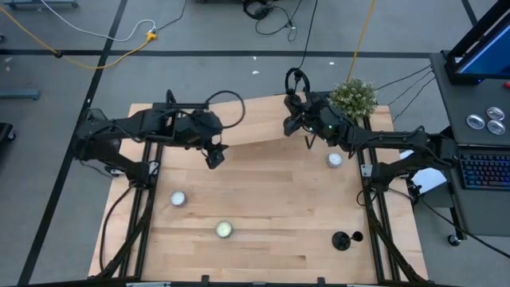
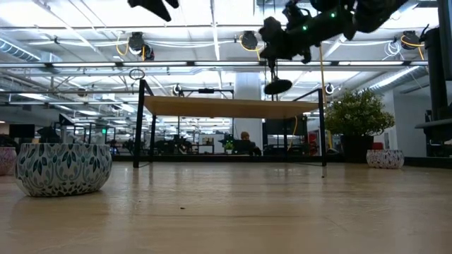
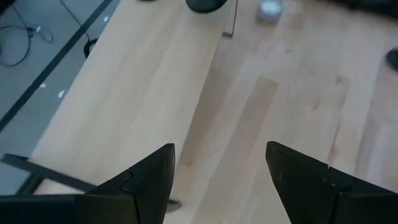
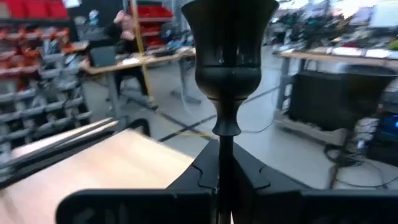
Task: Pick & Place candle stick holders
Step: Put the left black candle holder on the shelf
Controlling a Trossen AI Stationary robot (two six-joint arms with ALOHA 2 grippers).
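High over the far side of the worktop (image 1: 271, 239), we keep the right gripper (image 4: 219, 177) clamped on the stem of the candle stick holder (image 4: 229, 50), carrying it level and lowering it squarely, while the left gripper (image 3: 219, 165) waits agape, empty.

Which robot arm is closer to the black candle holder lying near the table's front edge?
Right. The right end effector is up-table of the black candle holder; the left end effector is farther across.

Candle holder (image 1: 344, 238) near table (image 1: 271, 255) front-right; three tealights: (image 1: 178, 198), (image 1: 224, 229), (image 1: 335, 159).
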